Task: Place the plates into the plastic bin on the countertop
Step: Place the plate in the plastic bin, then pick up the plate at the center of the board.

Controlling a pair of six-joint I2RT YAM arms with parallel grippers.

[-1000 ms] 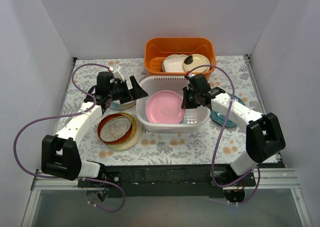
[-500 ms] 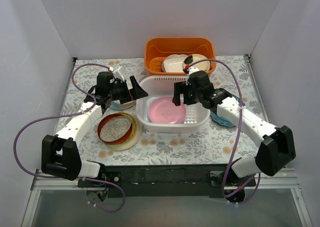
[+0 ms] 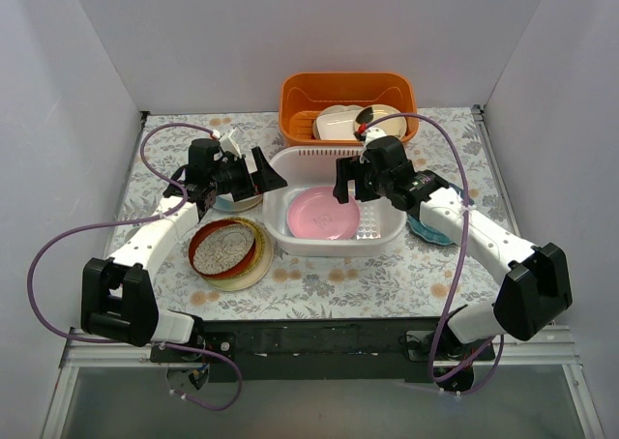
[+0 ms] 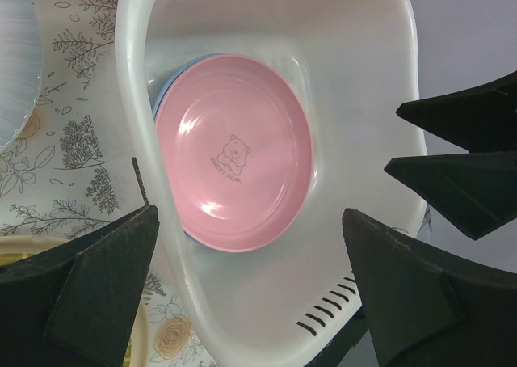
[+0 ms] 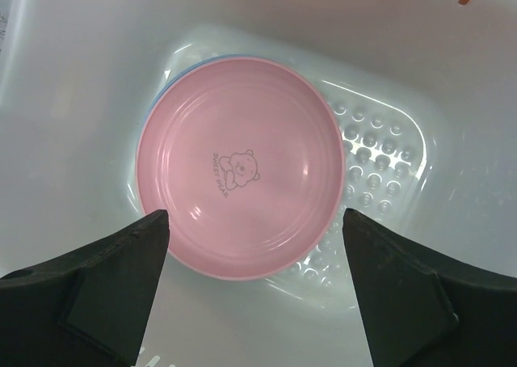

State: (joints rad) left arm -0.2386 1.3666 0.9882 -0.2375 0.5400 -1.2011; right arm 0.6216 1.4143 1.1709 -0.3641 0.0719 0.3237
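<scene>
Top view: white bin (image 3: 279, 219) sits mid-countertop (image 3: 329, 282), just in front of orange basket (image 3: 292, 101).

- Pink plate (image 3: 324, 214) lies flat on the bin floor, left of centre. Bear print faces up.
- Right wrist view shows a blue plate (image 5: 187, 65) under the pink one. Only a thin arc shows at the far-left edge.
- Bin floor to the right of the plates is bare, dimpled plastic.

Right gripper (image 3: 350, 180):
- Hangs over the bin's right half, pointing down and left.
- Jaws spread wide, nothing between them.
- Fingers (image 5: 105, 290) frame the pink plate from above in its own camera, clear of it.

Left gripper (image 3: 265, 174):
- Hovers just outside the bin's left rim, aimed across at the bin.
- Jaws spread wide, nothing held.
- Its camera sees the pink plate past the rim, and the right gripper's dark fingertips at the right edge.

Still out on the cloth:
- Red-rimmed plate (image 3: 222, 248) stacked on yellow plate (image 3: 253, 265), front left of the bin, close to its corner.
- Pale plate (image 3: 238, 205) below the left gripper, beside the bin.
- Teal plate (image 3: 424, 230) right of the bin, mostly hidden by the right arm.
</scene>
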